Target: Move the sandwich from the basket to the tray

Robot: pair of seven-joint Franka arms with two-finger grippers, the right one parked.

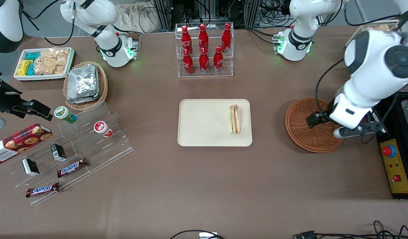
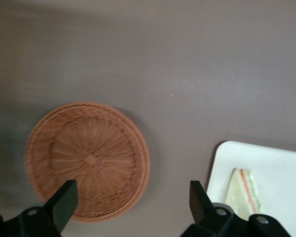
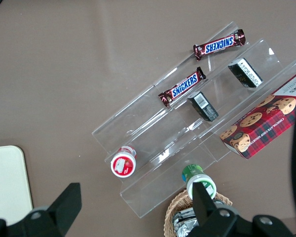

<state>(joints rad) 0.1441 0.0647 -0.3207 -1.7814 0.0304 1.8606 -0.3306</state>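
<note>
The sandwich, a pale wedge with green, orange and red layers, lies on the cream tray close to the edge that faces the basket. The reddish-brown wicker basket stands beside the tray toward the working arm's end of the table, and nothing is in it. My left gripper hangs above the basket's edge. In the left wrist view the gripper is open with nothing between its fingers, over the basket rim and the bare table, with the tray and sandwich beside it.
A clear rack of red bottles stands farther from the front camera than the tray. A tan basket of foil packs, a white snack bin and an acrylic shelf of snacks lie toward the parked arm's end. A control box sits beside the basket.
</note>
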